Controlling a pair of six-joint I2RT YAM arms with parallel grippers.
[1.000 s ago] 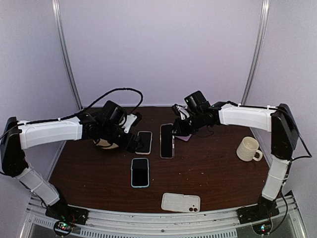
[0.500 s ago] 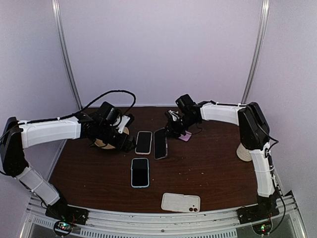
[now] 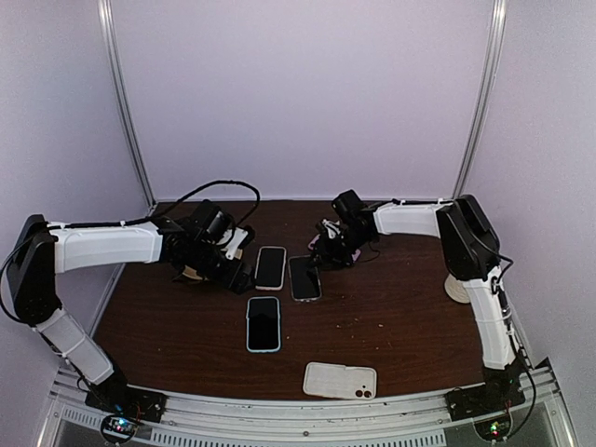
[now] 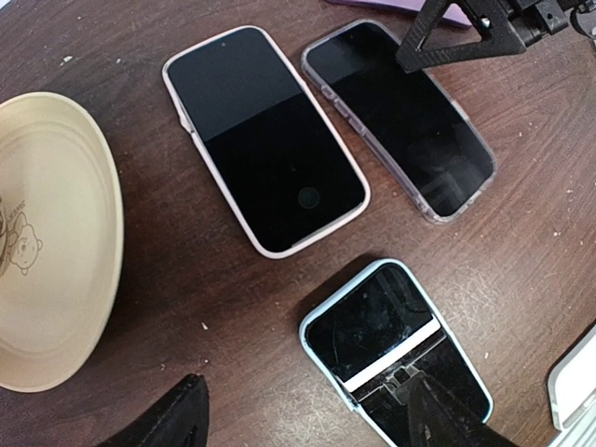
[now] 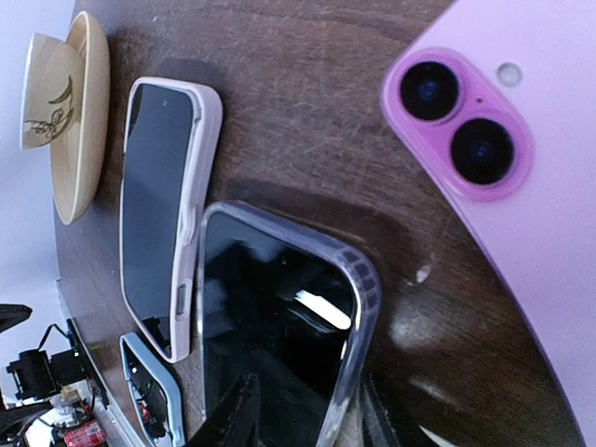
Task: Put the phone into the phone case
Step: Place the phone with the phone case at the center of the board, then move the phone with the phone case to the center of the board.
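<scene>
A phone in a clear case (image 3: 304, 277) lies flat on the brown table, next to a phone in a white case (image 3: 270, 267). My right gripper (image 3: 319, 250) is at its far end. In the right wrist view, my right gripper (image 5: 303, 410) has its fingers either side of the clear-cased phone's (image 5: 279, 317) edge, opening to let it go. My left gripper (image 3: 240, 275) is open and empty. In the left wrist view it (image 4: 307, 410) hovers by a blue-cased phone (image 4: 396, 340). An empty white case (image 3: 340, 380) lies near the front edge.
A beige plate (image 4: 56, 242) sits left of the phones, under my left arm. A purple phone (image 5: 503, 186) lies face down behind the clear-cased one. A cream mug (image 3: 454, 291) stands at the right, mostly hidden by my right arm.
My right gripper has carried the clear-cased phone left and down, from tilted to flat beside the white-cased phone. My left gripper has drawn back slightly to the left.
</scene>
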